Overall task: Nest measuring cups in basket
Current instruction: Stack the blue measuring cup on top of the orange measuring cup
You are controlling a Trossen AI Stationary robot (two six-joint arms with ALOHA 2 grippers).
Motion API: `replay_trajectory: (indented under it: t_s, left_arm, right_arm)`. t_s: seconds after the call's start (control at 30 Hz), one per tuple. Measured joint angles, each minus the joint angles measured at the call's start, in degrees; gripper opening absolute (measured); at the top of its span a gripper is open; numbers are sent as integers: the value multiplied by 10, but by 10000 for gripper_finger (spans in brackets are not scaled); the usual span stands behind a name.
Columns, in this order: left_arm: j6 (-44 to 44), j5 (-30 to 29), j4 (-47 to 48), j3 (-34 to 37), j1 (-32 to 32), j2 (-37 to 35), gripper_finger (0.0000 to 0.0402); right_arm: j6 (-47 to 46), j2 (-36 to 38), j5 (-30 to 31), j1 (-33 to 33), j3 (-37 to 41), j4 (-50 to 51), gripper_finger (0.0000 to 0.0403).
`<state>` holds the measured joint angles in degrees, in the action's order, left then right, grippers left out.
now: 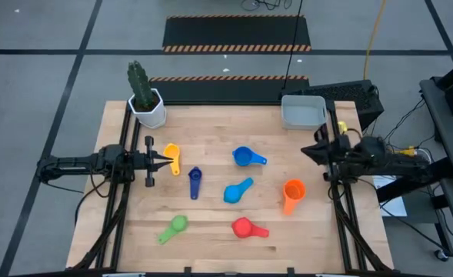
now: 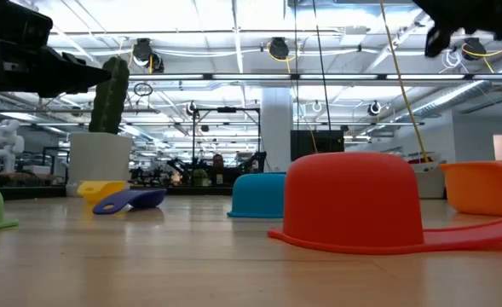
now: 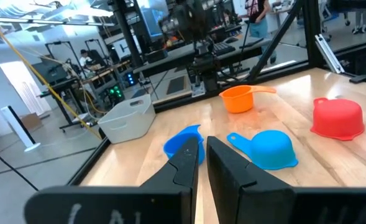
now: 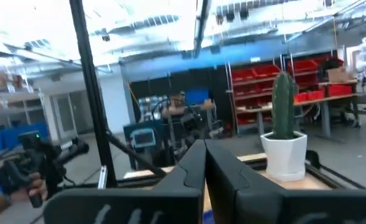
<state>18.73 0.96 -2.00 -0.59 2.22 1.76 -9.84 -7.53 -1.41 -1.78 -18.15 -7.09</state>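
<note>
Seven measuring cups lie scattered on the wooden table: yellow (image 1: 172, 156), dark blue (image 1: 194, 182), two light blue (image 1: 248, 158) (image 1: 238, 190), orange (image 1: 293, 194), green (image 1: 173, 228) and red (image 1: 248, 228). The red cup lies mouth down (image 2: 353, 205). The light grey basket (image 1: 303, 111) stands at the far right, empty as far as shows. My left gripper (image 1: 167, 161) is shut and empty, raised above the table beside the yellow cup. My right gripper (image 1: 306, 150) is shut and empty, raised at the right side, nearer than the basket.
A white hexagonal pot with a cactus (image 1: 147, 100) stands at the far left corner. Black frame rails run along the table's left (image 1: 122, 192) and right (image 1: 345, 208) sides. Bare wood shows between the cups and the basket.
</note>
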Motion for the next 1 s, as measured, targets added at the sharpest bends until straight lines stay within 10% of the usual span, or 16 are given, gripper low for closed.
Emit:
replay_trajectory:
  t_s: [0.47,0.7,1.0]
  left_arm:
    - [-77,0,-6,0,0,0,37]
    - [-149,0,-13,0,0,1,37]
    - [-195,0,-12,0,0,16,37]
  right_arm:
    - [49,-336,157,0,-343,297,0]
    - [36,-461,162,0,-391,346,11]
    - [26,-582,163,0,-392,381,125]
